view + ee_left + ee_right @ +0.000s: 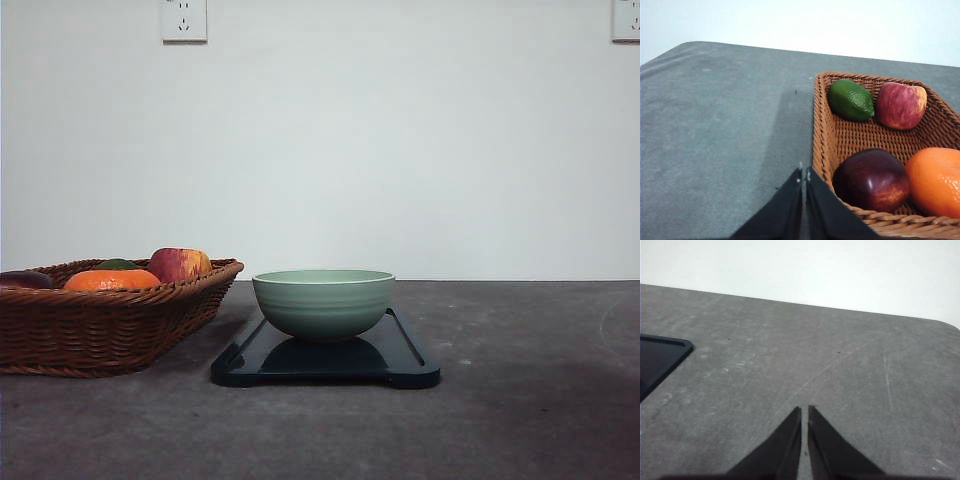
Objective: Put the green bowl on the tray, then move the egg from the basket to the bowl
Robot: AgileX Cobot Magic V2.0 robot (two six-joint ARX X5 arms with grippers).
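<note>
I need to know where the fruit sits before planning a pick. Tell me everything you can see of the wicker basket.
The basket is brown woven wicker, shallow and rectangular, with flaring sides and a braided rim. It rests upright on the grey table, left of the tray and apart from it. The left wrist view shows its open-weave floor holding a green lime, a red apple, a dark red apple and an orange. The left gripper hovers beside its near corner, jaws closed.
</note>
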